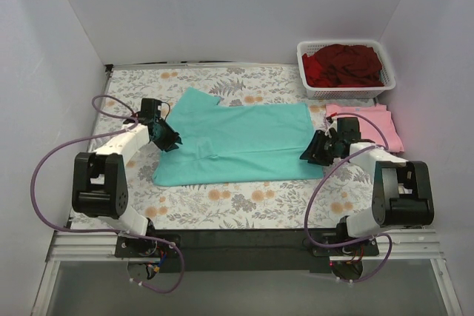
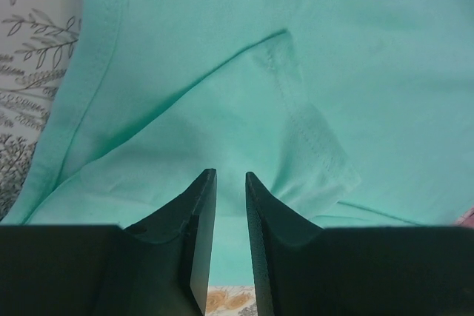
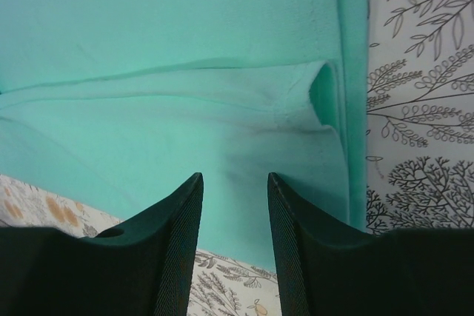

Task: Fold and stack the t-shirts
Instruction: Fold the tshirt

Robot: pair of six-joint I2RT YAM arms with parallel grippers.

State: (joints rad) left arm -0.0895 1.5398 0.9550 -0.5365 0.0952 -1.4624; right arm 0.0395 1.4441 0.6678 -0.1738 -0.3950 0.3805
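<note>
Soft teal-green cotton t-shirt mid-table, already partly folded; black left gripper at its left edge, jaws narrowly apart, pinching nothing; black right gripper at its right near corner, jaws spread wider; 1 folded light pink t-shirt beside, likely the stack's base; dark red t-shirts heaped in 1 white plastic lattice basket, number unclear.

The teal-green shirt runs past the edges of both wrist views. The dark red shirts lie heaped in the basket; their number cannot be told.
</note>
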